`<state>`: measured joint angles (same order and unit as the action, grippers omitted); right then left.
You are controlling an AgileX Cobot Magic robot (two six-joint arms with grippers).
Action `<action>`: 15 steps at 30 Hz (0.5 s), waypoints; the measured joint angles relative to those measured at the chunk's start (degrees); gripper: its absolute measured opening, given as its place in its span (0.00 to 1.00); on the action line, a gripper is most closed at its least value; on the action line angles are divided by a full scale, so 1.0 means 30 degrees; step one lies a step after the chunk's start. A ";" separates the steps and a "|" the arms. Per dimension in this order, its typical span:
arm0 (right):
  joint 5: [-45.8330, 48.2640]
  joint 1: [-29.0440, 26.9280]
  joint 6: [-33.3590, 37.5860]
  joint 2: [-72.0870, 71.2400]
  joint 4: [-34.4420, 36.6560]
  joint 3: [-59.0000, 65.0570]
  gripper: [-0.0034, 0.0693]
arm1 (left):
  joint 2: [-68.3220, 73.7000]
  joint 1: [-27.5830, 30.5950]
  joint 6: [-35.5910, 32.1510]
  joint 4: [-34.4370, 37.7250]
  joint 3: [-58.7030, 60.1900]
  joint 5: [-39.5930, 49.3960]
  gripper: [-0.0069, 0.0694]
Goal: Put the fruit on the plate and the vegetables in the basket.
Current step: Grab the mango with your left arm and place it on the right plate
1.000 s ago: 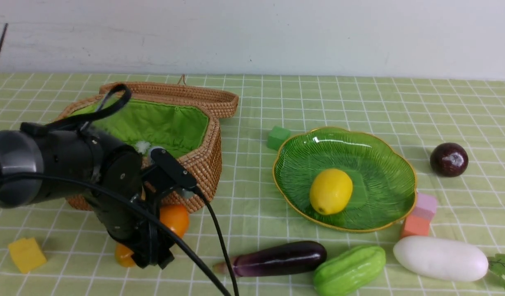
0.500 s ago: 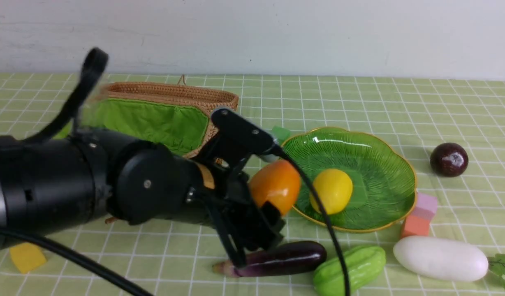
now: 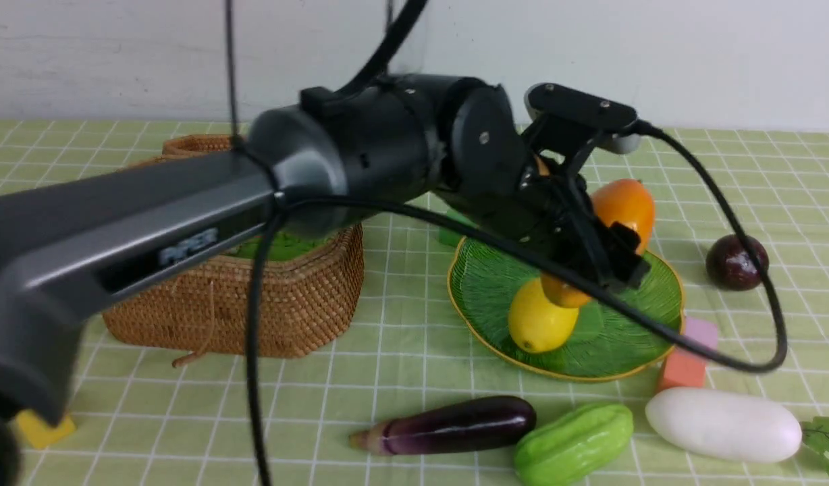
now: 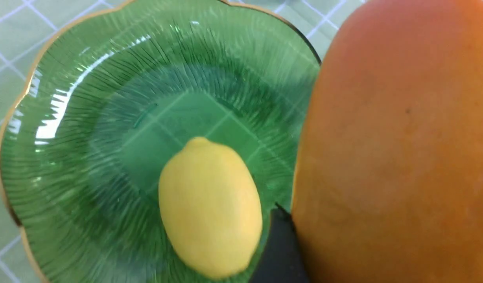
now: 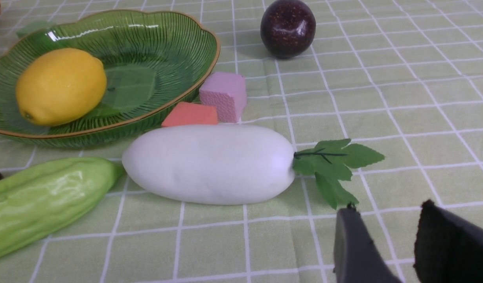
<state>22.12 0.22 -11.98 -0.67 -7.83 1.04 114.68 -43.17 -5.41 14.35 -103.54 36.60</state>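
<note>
Front view, nearest row first: the eggplant, the gourd and the radish lie on the cloth at the plate's 7, 6 and 4 o'clock. They are where they lay a second ago, and none is yet in the basket.

The right gripper, seen only in its wrist view, hangs just beside the radish's leafy end. Its jaws are partly spread, with nothing between them.

Further in, the lemon rests on the plate toward its 7 o'clock side, unmoved.

The change is above it. A second ago the left gripper was low on the cloth at the basket's 6 o'clock, clamped on the mango. It has since swung across and now holds the mango pinched over the plate, toward 1 o'clock. The mango's lower tip is close to the lemon, but whether they touch cannot be told.

The basket sits at the plate's 9 o'clock, its opening hidden by the arm. The purple ball sits on the cloth at the plate's 2 o'clock, as before.

The carry looks all but finished. What remains for this fruit is to lower and release it clear of the lemon, so neither rolls off. After that, the ball and the three vegetables in view are left.
</note>
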 joint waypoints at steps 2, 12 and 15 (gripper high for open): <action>0.0000 0.0000 0.0000 0.0000 0.0000 0.0000 0.38 | 0.0957 0.0000 0.1345 -0.0766 -0.1535 0.0102 0.80; 0.0000 0.0000 0.0000 0.0000 0.0000 0.0000 0.38 | 0.4318 0.0000 0.4143 -0.5150 -0.4581 0.0352 0.80; 0.0000 0.0000 0.0000 0.0000 0.0000 0.0000 0.38 | 0.4684 0.0000 0.4899 -0.5187 -0.4581 0.0451 0.80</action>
<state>22.12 0.22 -11.98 -0.67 -7.83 1.04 128.73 -43.17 9.29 -1.21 -117.28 37.95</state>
